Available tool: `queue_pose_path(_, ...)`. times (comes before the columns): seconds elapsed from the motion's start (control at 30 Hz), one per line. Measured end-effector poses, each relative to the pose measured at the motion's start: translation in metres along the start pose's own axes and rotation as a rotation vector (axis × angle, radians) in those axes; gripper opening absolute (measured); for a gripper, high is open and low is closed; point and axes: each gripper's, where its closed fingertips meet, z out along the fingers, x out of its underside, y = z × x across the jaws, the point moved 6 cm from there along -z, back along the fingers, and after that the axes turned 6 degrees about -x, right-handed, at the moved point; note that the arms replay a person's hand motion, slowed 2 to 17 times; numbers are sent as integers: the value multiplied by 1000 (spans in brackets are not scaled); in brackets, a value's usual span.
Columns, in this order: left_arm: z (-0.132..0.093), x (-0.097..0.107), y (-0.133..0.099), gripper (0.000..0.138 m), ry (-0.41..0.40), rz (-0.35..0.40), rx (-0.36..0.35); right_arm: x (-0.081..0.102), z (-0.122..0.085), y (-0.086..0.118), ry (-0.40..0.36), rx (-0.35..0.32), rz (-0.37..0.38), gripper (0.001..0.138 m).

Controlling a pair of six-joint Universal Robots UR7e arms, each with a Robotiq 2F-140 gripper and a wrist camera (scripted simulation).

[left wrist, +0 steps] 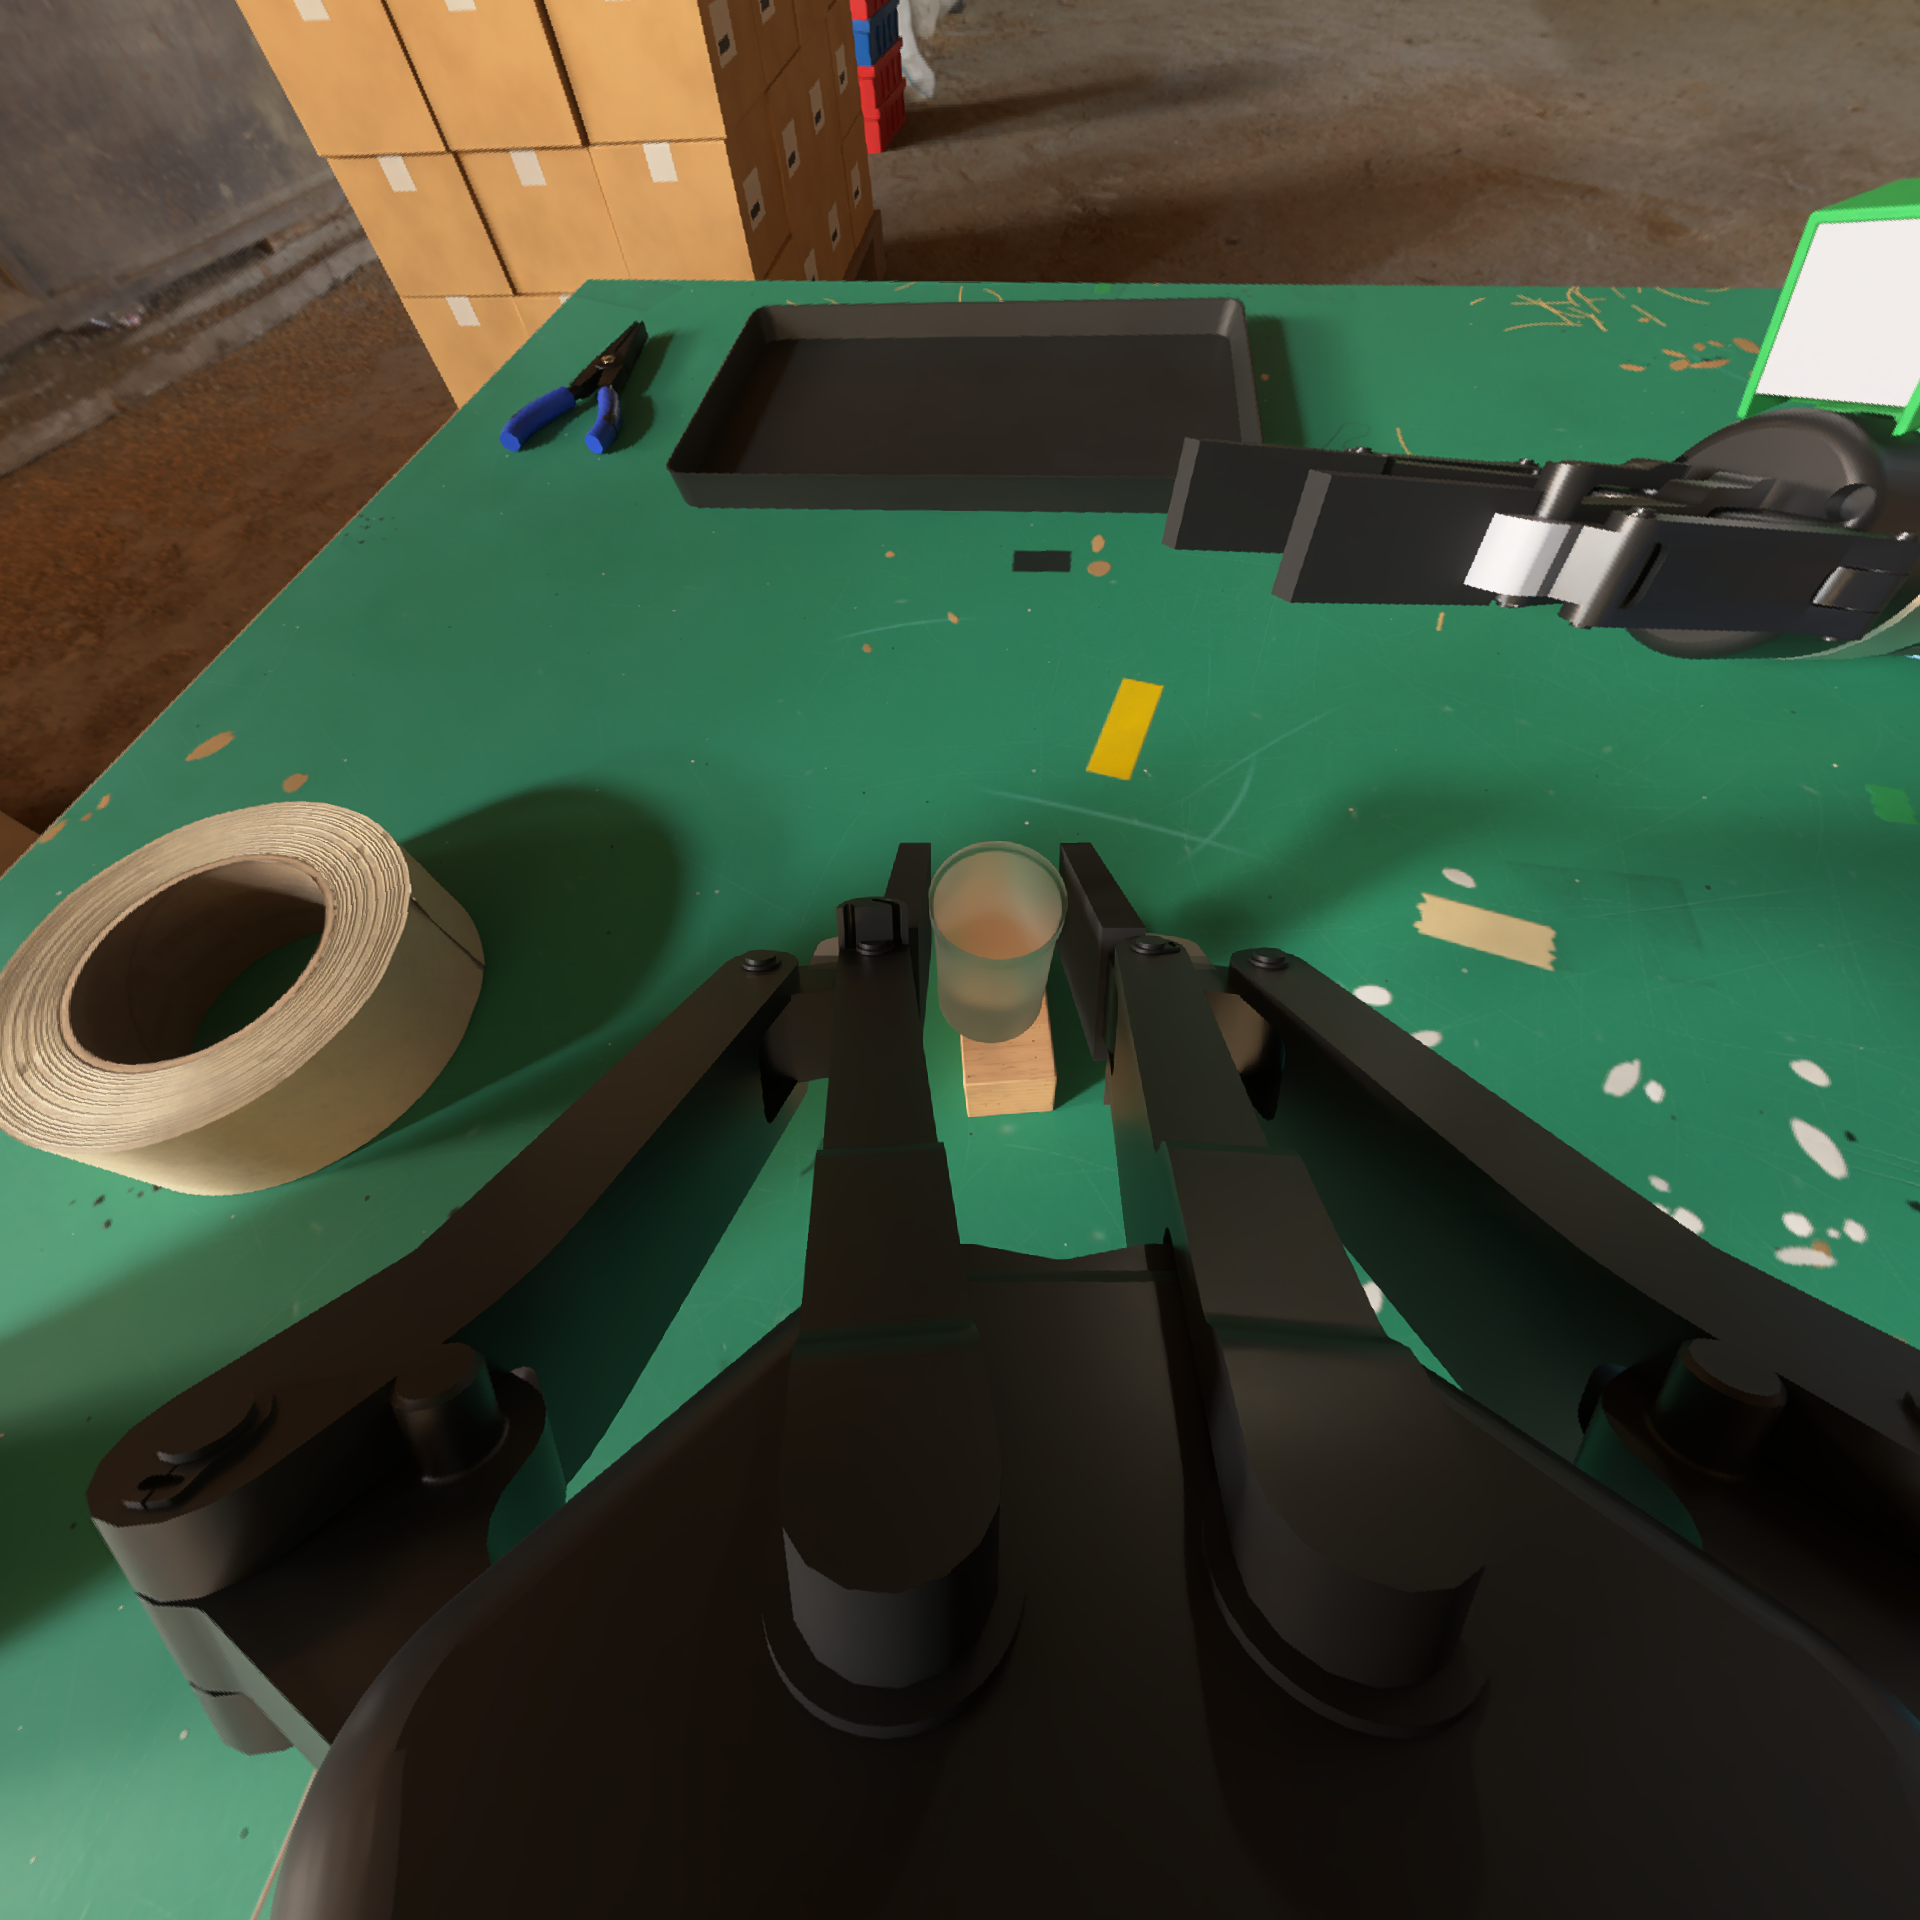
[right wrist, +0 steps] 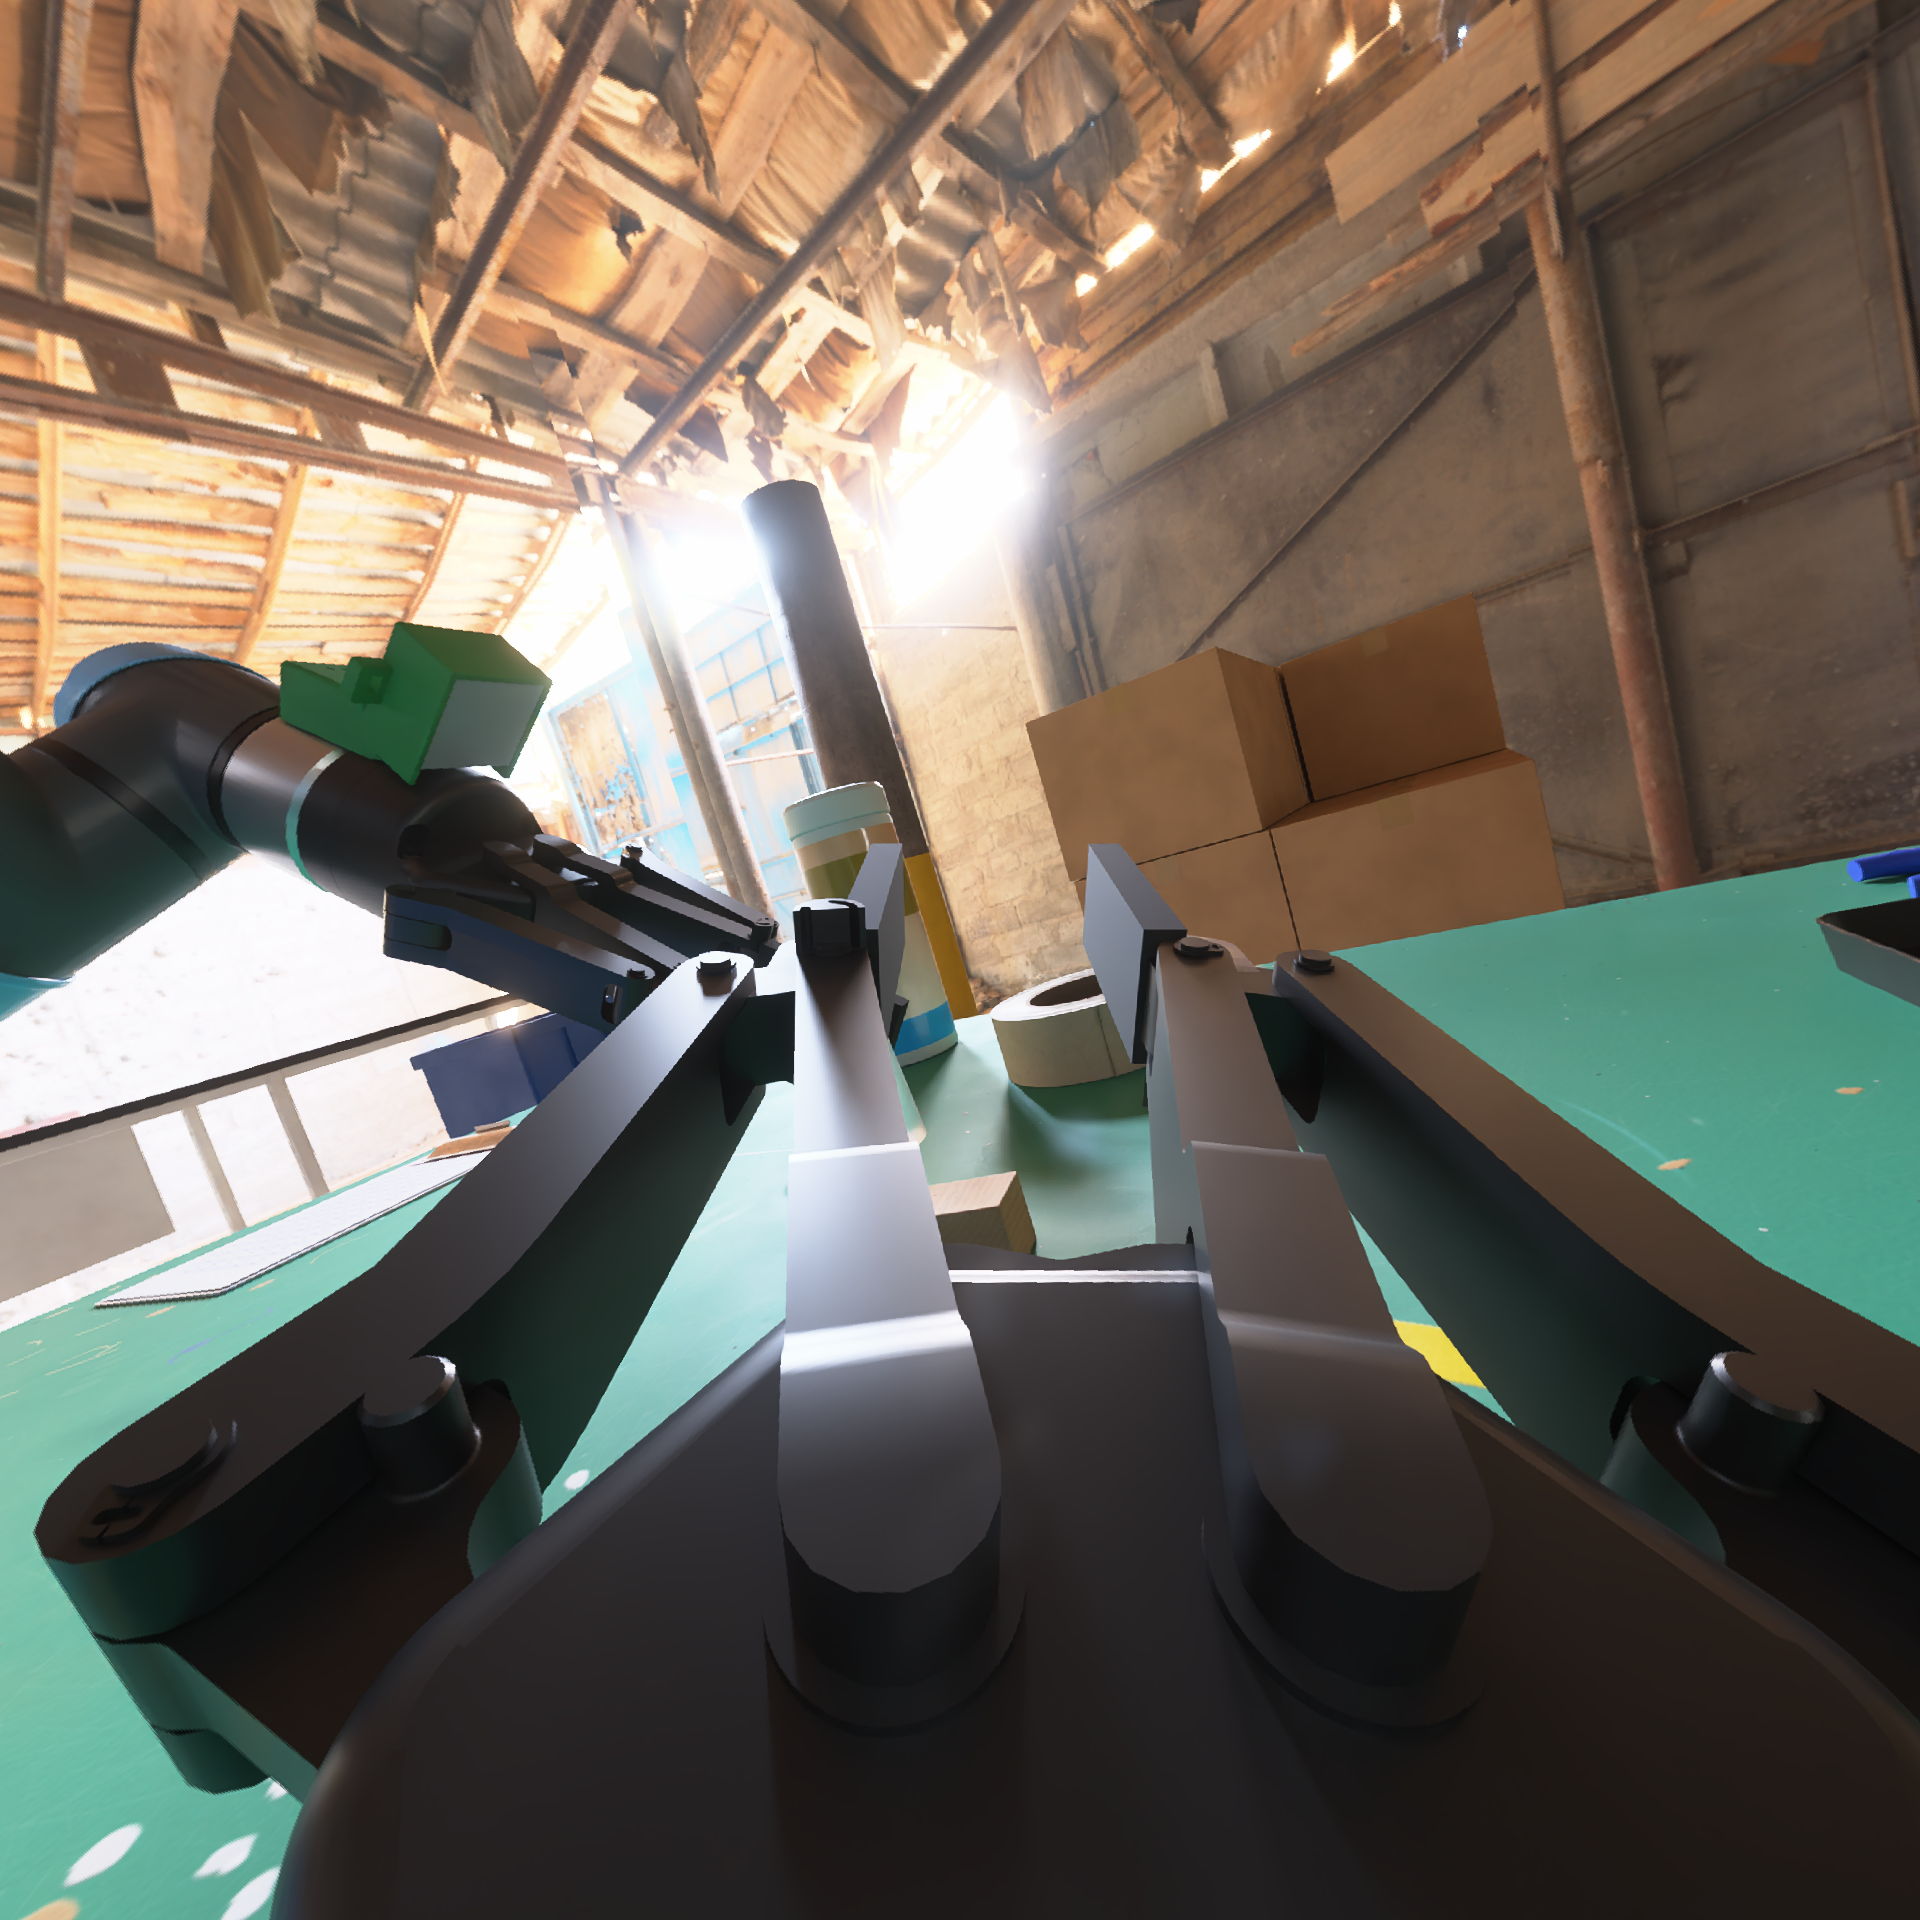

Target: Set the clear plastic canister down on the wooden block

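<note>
**Canister upright between the left fingers, over the block**

Left of the left gripper (left wrist: 994,883) lies a roll of tan tape (left wrist: 223,997), well apart from the fingers and flat on the green surface (left wrist: 623,675). Between the two fingers stands the clear plastic canister (left wrist: 995,940), upright, its long axis vertical and its open mouth up. The fingers (left wrist: 909,883) flank it closely on both sides; I judge they are clenched on it, though the right one seems to show a sliver of gap, so the hold may be light. Directly beneath the canister sits the wooden block (left wrist: 1010,1075). The canister's base overlaps the block's top, but whether it rests there or hangs just above I cannot tell. The coming move turns on that vertical line: straight down, then fingers apart sideways, without nudging the cup off the small block.

Farther right and beyond the fingers, the right gripper (left wrist: 1236,530) hangs near a dark tray (left wrist: 1242,353), its fingers spread with nothing between them. The left arm is plainly the nearer one.
</note>
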Motion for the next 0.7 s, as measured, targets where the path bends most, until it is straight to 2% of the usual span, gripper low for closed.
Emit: queue_pose_path(0.7, 9, 1, 1, 33, 53, -28, 20, 2, 1, 4, 15, -1, -41, 47)
